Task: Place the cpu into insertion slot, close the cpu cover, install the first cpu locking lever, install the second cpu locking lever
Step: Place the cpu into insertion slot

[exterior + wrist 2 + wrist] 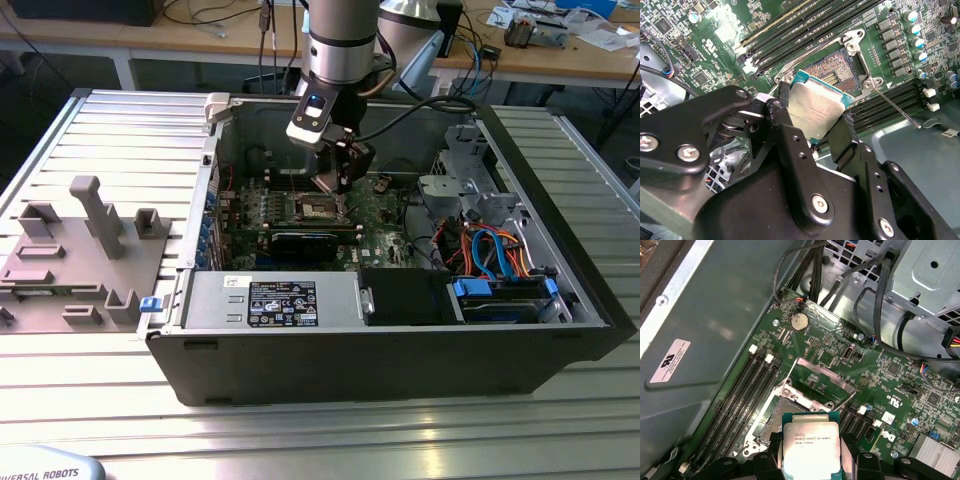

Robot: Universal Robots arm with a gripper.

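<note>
My gripper (338,182) is inside the open computer case and is shut on the cpu (815,110), a flat square chip with a dull silver top and a green edge. In both wrist views one black finger (771,441) presses on each side of the cpu (811,446). The chip hangs tilted just above and partly over the insertion slot (839,74), whose contact field lies bare. On the green motherboard the insertion slot (776,415) has its cpu cover (819,384) swung up and open behind it. A thin locking lever (896,108) stands loose beside the socket.
Black memory slots (747,390) flank the socket. A coin battery (799,321) and black cables (875,300) lie beyond it. In the exterior view a drive cage (455,170), a power supply (270,300) and a grey fixture (85,250) on the slatted table show.
</note>
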